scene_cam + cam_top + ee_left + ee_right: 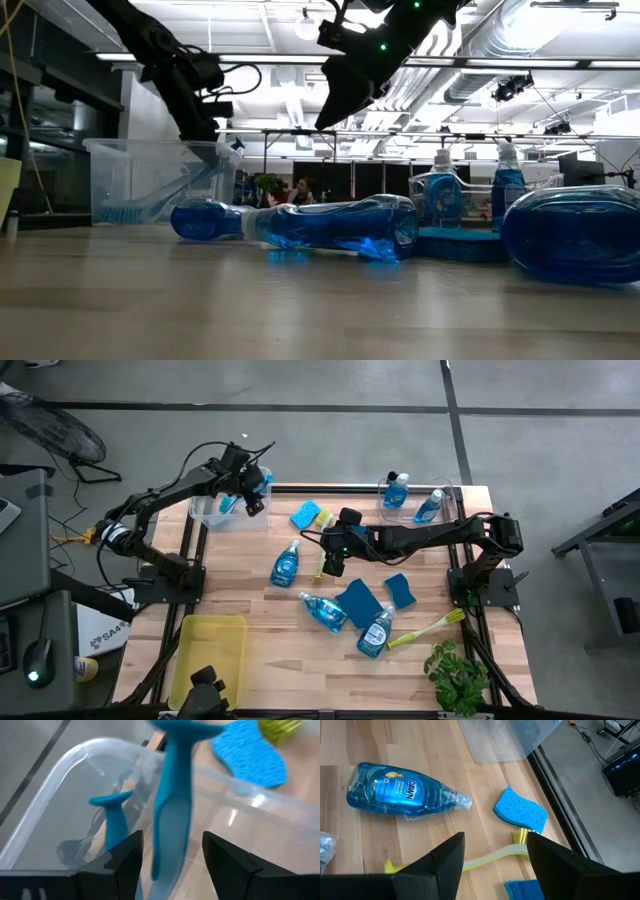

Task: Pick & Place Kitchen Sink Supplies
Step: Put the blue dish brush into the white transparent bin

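My left gripper (pixel 252 495) hangs over the clear bin (pixel 212 512) at the table's far left. Its fingers are open on either side of a blue brush handle (pixel 172 805), which stands tilted in the bin with a gap on each side. A second blue brush (pixel 112 817) leans inside the bin. My right gripper (pixel 331 558) hovers open above a yellow-green brush (pixel 490 857), which lies flat by a blue sponge (pixel 520 811) and a soap bottle (pixel 405 790).
Two more soap bottles (pixel 325 610) (pixel 375 630), two blue sponges (pixel 360 600) (pixel 400 590) and another yellow-green brush (pixel 430 628) lie mid-table. A far-right clear bin (pixel 445 488) holds two bottles. A yellow tray (pixel 210 650) lies near left and a plant (pixel 455 675) near right.
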